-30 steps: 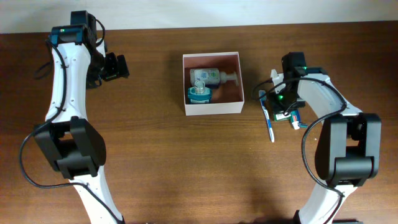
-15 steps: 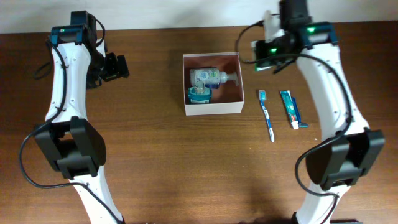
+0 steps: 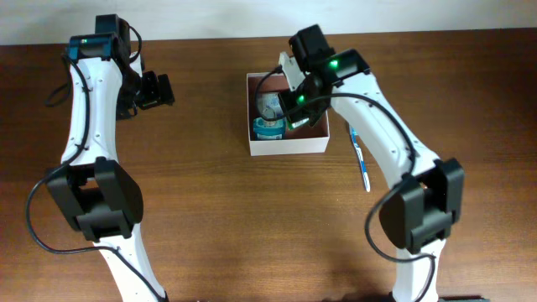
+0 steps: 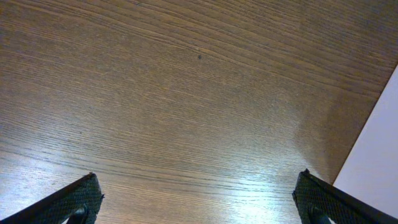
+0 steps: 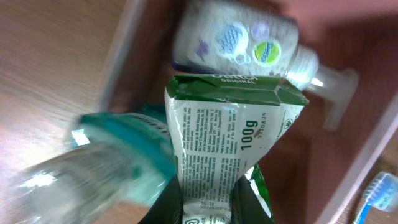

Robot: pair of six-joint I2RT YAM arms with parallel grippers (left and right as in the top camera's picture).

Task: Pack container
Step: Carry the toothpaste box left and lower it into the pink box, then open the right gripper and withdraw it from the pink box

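Right claw clamps a green-and-white soft packet, whose lower end is hidden between the fingers. Below it, inside the white-walled container, lie a blurred teal bottle with a clear cap and a pump bottle. To the claw's right a blue toothbrush lies partly under the arm. Left claw is spread wide above the wood-grain table.

Count recorded: one container. Two bottles inside it: one white pump bottle and one teal bottle with a clear cap. One green-and-white soft packet. One toothbrush on the surface. Two end effectors: left end effector, right end effector.
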